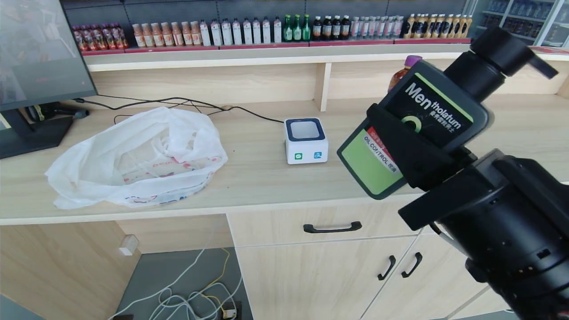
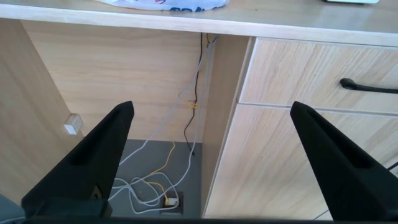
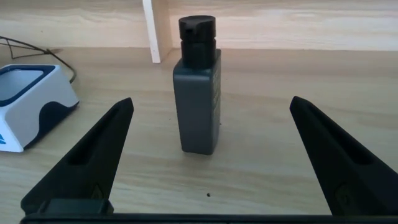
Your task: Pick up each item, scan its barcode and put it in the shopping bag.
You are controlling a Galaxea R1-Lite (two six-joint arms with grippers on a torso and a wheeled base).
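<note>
A shop checkout: rows of bottled drinks (image 1: pixel 266 31) stand behind the light wooden counter (image 1: pixel 258 182), which bears a white cube barcode scanner (image 1: pixel 306 140), a white plastic shopping bag (image 1: pixel 133 155) and a dark monitor (image 1: pixel 40 49).

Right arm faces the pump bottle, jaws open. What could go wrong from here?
1. The pump bottle stands tall and narrow, ungripped, ahead of the right gripper with its jaws open; an off-centre approach could tip it.
2. The shopping bag lies slumped on the counter, its mouth partly collapsed, so a drop may miss.
3. The scanner sits near the bottle; a swing could bump it.
</note>
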